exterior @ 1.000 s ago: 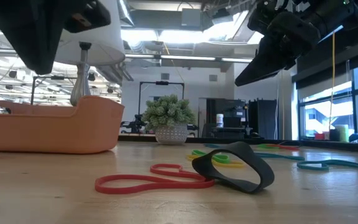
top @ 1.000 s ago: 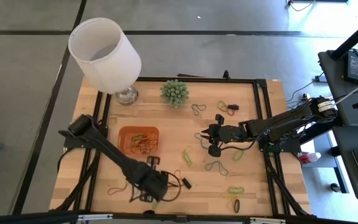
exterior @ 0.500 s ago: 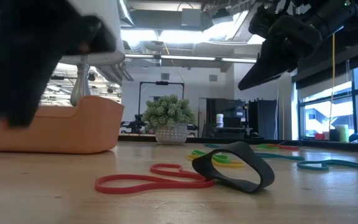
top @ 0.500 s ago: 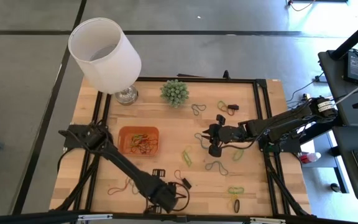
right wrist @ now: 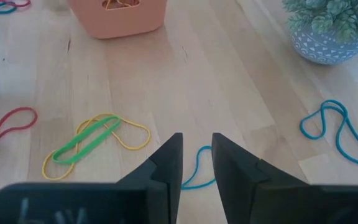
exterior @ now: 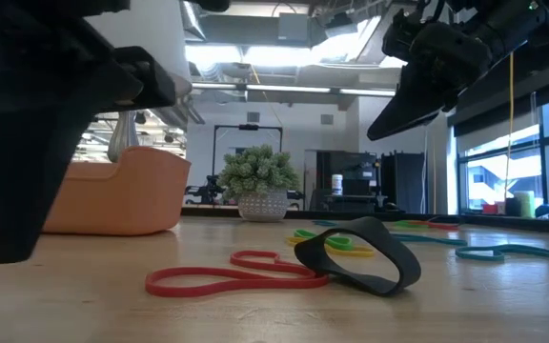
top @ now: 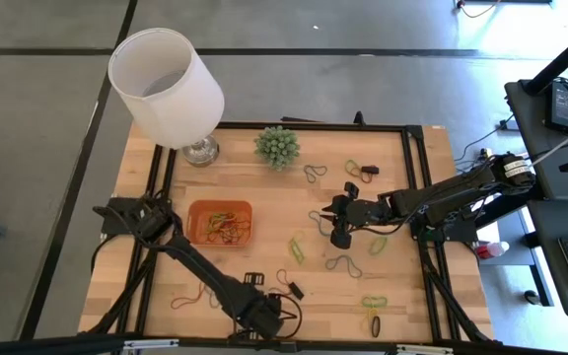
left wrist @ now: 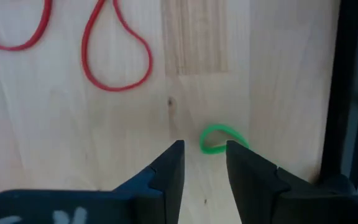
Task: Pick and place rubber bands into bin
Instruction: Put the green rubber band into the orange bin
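Observation:
Rubber bands lie scattered on the wooden table: a small green one (left wrist: 219, 139), red loops (left wrist: 117, 51), a yellow-green pair (right wrist: 95, 144) and a blue one (right wrist: 198, 168). The orange bin (top: 220, 204) stands left of centre with several bands inside. My left gripper (left wrist: 204, 152) is open near the table's near edge, low over the wood, its fingertips just short of the small green band. My right gripper (right wrist: 196, 149) is open at the table's middle right, above the blue band, with nothing between its fingers.
A white lamp (top: 166, 87) stands at the far left corner and a spiky green plant (top: 277, 146) at the far middle. More bands lie at the near right (top: 374, 303) and far right (top: 359, 170). A black frame rail (left wrist: 356, 93) borders the table beside my left gripper.
My left gripper has moved toward the table's near edge and a little to the right, and has come down close to the wood. My right gripper has kept still. No band has moved.

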Robot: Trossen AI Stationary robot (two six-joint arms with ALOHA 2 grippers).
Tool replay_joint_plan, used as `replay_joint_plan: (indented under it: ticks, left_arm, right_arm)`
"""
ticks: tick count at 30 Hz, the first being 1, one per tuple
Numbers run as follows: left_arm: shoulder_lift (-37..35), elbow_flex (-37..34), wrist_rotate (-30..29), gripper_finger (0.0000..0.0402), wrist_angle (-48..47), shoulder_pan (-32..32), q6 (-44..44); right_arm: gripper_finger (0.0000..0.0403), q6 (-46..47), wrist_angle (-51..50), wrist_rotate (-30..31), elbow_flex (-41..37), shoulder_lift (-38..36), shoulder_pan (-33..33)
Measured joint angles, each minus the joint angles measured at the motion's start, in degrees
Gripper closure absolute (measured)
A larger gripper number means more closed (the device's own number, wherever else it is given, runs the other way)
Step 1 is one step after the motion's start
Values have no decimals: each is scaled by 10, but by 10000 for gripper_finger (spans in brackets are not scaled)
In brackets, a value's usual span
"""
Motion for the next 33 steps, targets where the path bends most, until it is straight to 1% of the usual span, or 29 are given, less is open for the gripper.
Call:
replay_joint_plan:
  ticks: [4,9,15,18,20,22,23,26,28,30,33]
  left_arm:
    - [0,0,0,288,5,0,0]
    - [14,0,4,288,38,-1,2]
    - [34,4,17,290,20,-1,-3]
    - [32,3,18,309,17,-1,5]
    - [30,2,27,339,14,0,21]
    - [25,1,36,379,13,2,30]
    - [23,1,39,389,12,2,34]
    - [9,-3,70,398,-8,0,41]
    - [-10,-3,72,399,-21,0,41]
    - [-40,-2,59,399,-53,4,38]
    - [-85,-2,20,399,-105,12,35]
  right_arm:
    - [313,0,0,0,0,0,0]
    - [313,0,-3,0,0,0,0]
    - [313,2,-4,0,0,0,0]
    - [313,2,-3,0,0,0,0]
    - [313,2,-3,0,0,0,0]
    - [313,1,-2,0,0,0,0]
    - [313,1,-2,0,0,0,0]
    - [313,1,-2,0,0,0,0]
    - [313,1,-1,0,0,0,0]
    - [313,1,-1,0,0,0,0]
    - [313,1,-1,0,0,0,0]
